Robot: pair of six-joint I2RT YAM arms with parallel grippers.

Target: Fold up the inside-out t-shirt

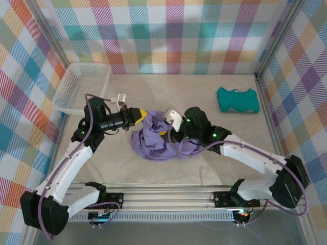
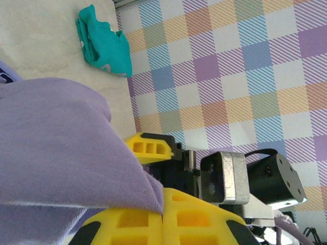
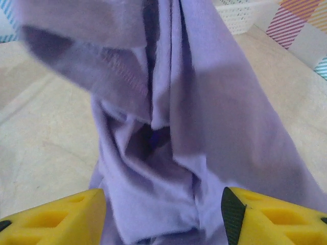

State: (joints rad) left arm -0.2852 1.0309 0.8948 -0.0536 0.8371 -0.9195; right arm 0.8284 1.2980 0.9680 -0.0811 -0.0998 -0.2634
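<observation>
Top cam first. The lavender-purple cotton t-shirt (image 1: 153, 140) sits in a crumpled heap mid-bench (image 1: 230, 153), between my two arms. It's nowhere near flat, so I'd call this the spread-out step, w/ the fold proper not yet begun. The left tool (image 1: 143, 113) is at the heap's upper-left edge and the right tool (image 1: 164, 131) is nosed into the top of it. A small teal-green folded garment (image 1: 237, 99) lies well apart at far right, and a white plastic mesh basket (image 1: 71, 89) sits far left. Neither is in play.

Left wrist cam: the left tool (image 2: 163, 217) has its yellow pads pressed tight together, w/ a fold of purple cloth (image 2: 61, 132) pinched between them. That's a firm hold. One of the right tool's fingers (image 2: 150, 147) shows just beyond.

Right wrist cam: the right tool (image 3: 163, 219) has its yellow fingers (image 3: 61, 217) standing well apart. Shirt fabric (image 3: 204, 102) drapes down between them, but nothing's clamped. I can't tell if the cloth brushes a pad.

To do this well, imo, I should keep the left pinch as an anchor. Then I'd pick one single layer at a hem or sleeve w/ the right, not a bunched wad. After that, draw the two apart slowly so the shirt opens flat rather than twisting.
</observation>
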